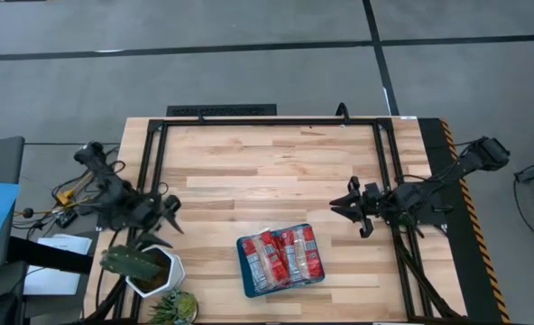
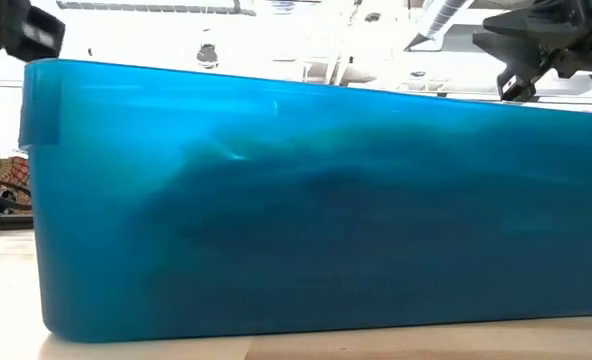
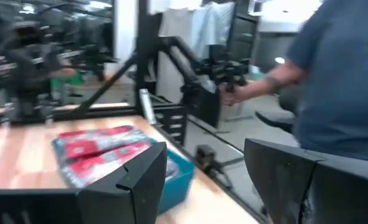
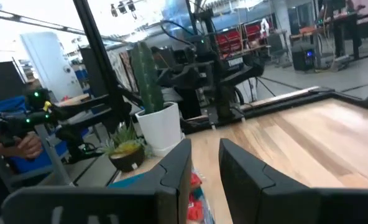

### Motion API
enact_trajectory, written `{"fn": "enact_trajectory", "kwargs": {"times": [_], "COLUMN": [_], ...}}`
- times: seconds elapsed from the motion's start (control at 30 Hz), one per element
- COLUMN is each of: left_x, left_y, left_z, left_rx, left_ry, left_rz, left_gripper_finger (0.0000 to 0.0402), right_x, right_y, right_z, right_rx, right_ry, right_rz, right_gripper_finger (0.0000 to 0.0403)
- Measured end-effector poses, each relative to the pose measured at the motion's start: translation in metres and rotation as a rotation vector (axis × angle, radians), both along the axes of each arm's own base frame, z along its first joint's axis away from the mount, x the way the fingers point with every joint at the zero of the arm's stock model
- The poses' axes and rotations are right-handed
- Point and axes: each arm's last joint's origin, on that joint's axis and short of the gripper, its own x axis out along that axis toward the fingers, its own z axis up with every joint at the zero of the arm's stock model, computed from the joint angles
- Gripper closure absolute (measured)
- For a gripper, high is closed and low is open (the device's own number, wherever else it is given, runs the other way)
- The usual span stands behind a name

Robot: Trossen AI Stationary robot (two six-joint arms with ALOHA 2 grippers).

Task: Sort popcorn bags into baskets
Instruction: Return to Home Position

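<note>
Teal tray [image 2: 276, 250] wall fills your low view. From above it sits askew near the table's front edge, with the red bags [image 1: 282, 257] packed side by side inside. Your left gripper [image 1: 170, 213] hangs wide apart and empty just beside the cactus pot [image 1: 151, 273]. Your right gripper [image 1: 344, 209] is parted only narrowly, also empty, well apart from the tray. Mind the left arm's way home: a low swing could clip the cactus and tip it. A person [image 3: 339, 81] stands close beyond the table edge, too.
</note>
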Motion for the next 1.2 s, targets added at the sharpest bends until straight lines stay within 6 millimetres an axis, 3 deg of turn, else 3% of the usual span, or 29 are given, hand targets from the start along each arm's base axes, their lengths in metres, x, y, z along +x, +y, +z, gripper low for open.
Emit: {"fn": "enact_trajectory", "kwargs": {"times": [0.1, 0.4, 0.57, 0.73, 0.87, 1.03, 1.2], "left_x": [0.006, 0.013, 0.016, 0.019, 0.02, 0.021, 0.023], "left_y": [-0.001, 0.007, 0.012, 0.017, 0.021, 0.024, 0.028], "left_z": [-0.017, -0.021, -0.021, -0.018, -0.018, -0.018, -0.021], "left_rx": [-0.031, -0.024, -0.02, -0.036, -0.04, -0.029, -0.013], "left_ry": [-0.001, 0.035, 0.031, 0.012, 0.007, 0.003, 0.03], "left_rz": [-0.014, -0.008, 0.01, 0.021, 0.006, -0.004, 0.013], "left_gripper_finger": [0.0195, 0.0195, 0.0195, 0.0195, 0.0195, 0.0195, 0.0195], "right_x": [0.0, -0.003, 0.002, 0.002, -0.015, -0.036, -0.059], "right_y": [0.0, -0.001, -0.004, -0.012, -0.017, -0.021, -0.029], "right_z": [-0.001, -0.017, -0.016, 0.005, 0.023, 0.035, 0.048], "right_rx": [0.007, 0.001, -0.03, 0.016, 0.059, 0.102, 0.047], "right_ry": [0.007, 0.007, -0.018, -0.223, -0.364, -0.341, -0.191], "right_rz": [0.004, -0.002, -0.111, -0.155, -0.113, -0.086, -0.163], "right_gripper_finger": [0.0295, 0.0295, 0.0295, 0.0295, 0.0295, 0.0295, 0.0295]}}
